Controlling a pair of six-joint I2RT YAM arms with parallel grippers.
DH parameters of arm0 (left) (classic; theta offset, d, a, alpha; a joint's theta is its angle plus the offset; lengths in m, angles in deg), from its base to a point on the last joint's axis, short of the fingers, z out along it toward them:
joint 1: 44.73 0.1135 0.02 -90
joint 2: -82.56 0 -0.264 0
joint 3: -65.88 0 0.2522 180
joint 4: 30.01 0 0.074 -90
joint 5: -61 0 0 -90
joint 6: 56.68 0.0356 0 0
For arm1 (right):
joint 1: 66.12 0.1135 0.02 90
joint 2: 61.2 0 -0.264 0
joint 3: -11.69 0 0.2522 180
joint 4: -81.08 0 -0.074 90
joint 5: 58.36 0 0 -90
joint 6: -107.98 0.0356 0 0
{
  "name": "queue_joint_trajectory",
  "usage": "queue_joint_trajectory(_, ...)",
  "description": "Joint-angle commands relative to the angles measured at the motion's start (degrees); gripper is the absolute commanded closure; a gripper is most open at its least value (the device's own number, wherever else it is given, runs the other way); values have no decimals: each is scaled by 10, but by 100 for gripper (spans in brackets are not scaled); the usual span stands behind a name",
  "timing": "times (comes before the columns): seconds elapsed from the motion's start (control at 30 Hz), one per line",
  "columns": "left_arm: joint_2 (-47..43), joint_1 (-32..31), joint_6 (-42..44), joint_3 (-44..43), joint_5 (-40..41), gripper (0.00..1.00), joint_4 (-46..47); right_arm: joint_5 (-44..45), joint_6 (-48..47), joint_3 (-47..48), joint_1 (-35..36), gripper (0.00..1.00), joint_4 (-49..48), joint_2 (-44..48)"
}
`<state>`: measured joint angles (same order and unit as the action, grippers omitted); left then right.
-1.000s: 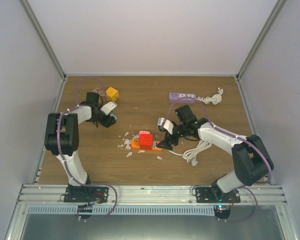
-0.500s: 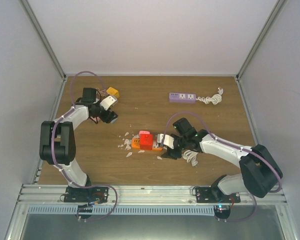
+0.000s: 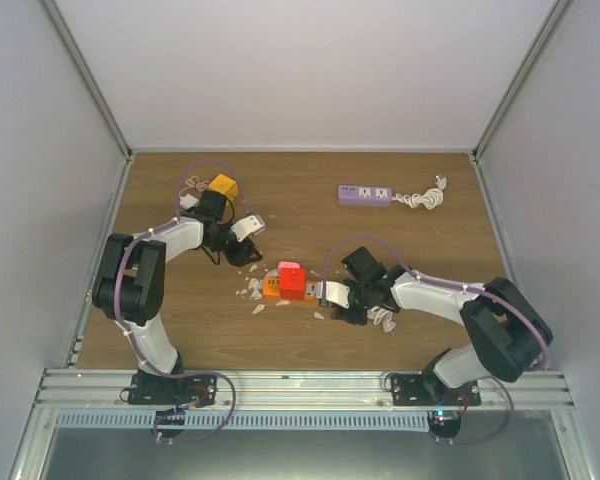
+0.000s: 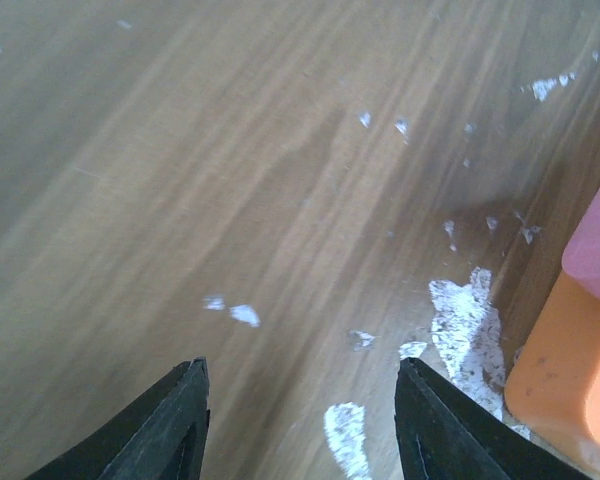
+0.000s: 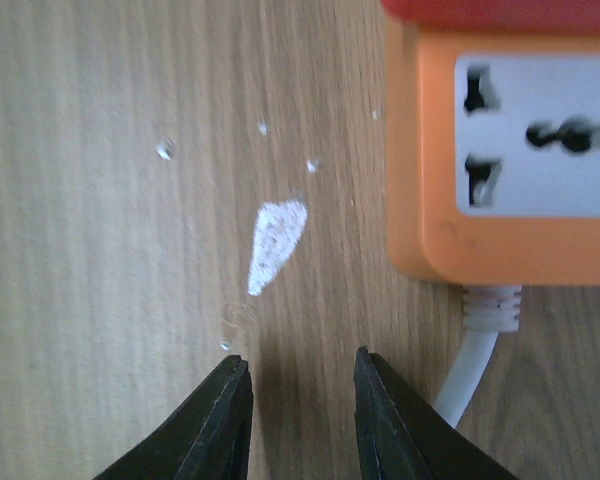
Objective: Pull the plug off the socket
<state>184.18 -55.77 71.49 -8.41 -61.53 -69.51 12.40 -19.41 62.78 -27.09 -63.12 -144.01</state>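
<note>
The red plug [image 3: 291, 274] is pushed into the orange socket [image 5: 420, 200], just ahead and right of the right gripper [image 5: 302, 358], which is held slightly open and empty. The left gripper [image 4: 302, 368] is spread wide and empty, with white scraps [image 4: 465, 315] scattered ahead on the bench [image 4: 180, 150].

left gripper [image 4: 302, 370] gone from the yellow block [image 3: 223, 186] toward the orange socket strip [image 3: 276, 290], now spread over the white flakes [image 4: 460, 310], right gripper [image 5: 300, 365] come down low, now at the strip's cable end
</note>
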Motion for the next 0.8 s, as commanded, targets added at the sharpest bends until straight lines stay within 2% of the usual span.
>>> queue_joint_trajectory(0.0,27,-27,9,16,6,48,14,32,-17,-5,-20,72,-23,-38)
queue_joint_trajectory(0.13,27,-34,18,33,1,50,15,39,-33,3,-55,73,-43,-59)
queue_joint_trajectory(0.27,11,-38,35,65,-38,51,15,34,-51,26,-91,72,-65,-81)
queue_joint_trajectory(0.57,-39,-81,58,125,-79,52,28,17,-66,92,-124,70,-114,-140)
queue_joint_trajectory(0.77,-46,-88,60,138,-115,52,25,14,-63,114,-132,64,-145,-152)
